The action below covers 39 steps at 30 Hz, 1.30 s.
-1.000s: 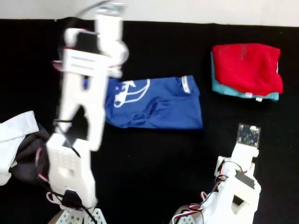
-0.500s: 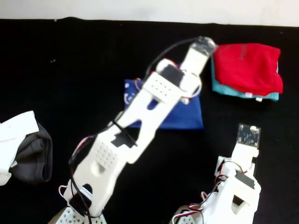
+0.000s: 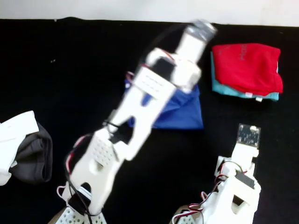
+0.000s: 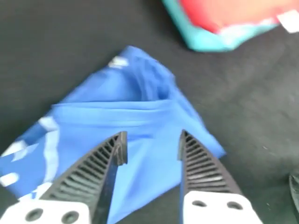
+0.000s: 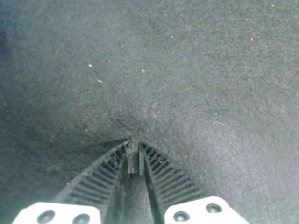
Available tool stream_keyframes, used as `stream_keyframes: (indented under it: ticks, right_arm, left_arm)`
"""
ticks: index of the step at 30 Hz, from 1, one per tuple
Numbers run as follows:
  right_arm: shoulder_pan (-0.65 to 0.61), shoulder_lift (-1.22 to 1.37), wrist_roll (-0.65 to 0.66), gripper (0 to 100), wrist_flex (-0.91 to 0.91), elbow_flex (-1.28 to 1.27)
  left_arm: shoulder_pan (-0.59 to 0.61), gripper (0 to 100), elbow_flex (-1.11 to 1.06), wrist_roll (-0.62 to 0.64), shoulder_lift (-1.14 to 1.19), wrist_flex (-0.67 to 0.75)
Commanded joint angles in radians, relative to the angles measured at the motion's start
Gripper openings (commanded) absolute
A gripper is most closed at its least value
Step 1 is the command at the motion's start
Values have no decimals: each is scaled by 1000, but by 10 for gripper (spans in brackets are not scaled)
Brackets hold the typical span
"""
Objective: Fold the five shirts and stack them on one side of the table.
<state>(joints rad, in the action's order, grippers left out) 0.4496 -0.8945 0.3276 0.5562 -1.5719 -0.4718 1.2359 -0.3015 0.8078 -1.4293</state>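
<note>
Swung over from nine o'clock, your left gripper point(image 4: 153, 140) hangs jaws apart above the folded blue shirt point(image 4: 140, 107) at the centre of the table point(image 3: 70, 56), where a shallow pinch could drag one layer and undo the fold before reaching the red-topped stack point(image 3: 247, 65) at two o'clock.

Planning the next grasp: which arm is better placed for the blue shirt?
Left. The left gripper, open, hangs over the blue shirt; the right gripper is shut over the table, off the shirt.

I see a table point(image 3: 51, 65) covered with black, felt-like cloth carrying light specks of lint. A pale wall point(image 3: 140, 8) borders its far edge.
</note>
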Motion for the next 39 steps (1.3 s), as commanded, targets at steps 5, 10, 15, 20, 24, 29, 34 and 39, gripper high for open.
stream_keyframes:
  ticks: [5, 10, 15, 20, 24, 29, 34, 39]
  right_arm:
    - [8, -1, 5, 8, -22, -12]
    - [8, -1, 5, 8, -22, -12]
    - [8, -1, 5, 8, -22, -12]
    - [8, -1, 5, 8, -22, -12]
    - [8, -1, 5, 8, -22, -12]
    - [8, -1, 6, 8, -22, -12]
    - [8, -1, 6, 8, -22, -12]
    - [8, -1, 6, 8, -22, -12]
  left_arm:
    - [205, 10, 1, 11, 42, -86]
    - [206, 9, 2, 11, 182, -83]
    - [137, 9, 2, 26, 266, -97]
    - [50, 9, 48, 100, 269, -180]
    - [-25, 9, 114, 101, 263, -259]
    - [-84, 9, 277, 104, 262, -338]
    - [-108, 9, 369, 103, 220, -338]
    - [-33, 9, 424, 97, 180, -327]
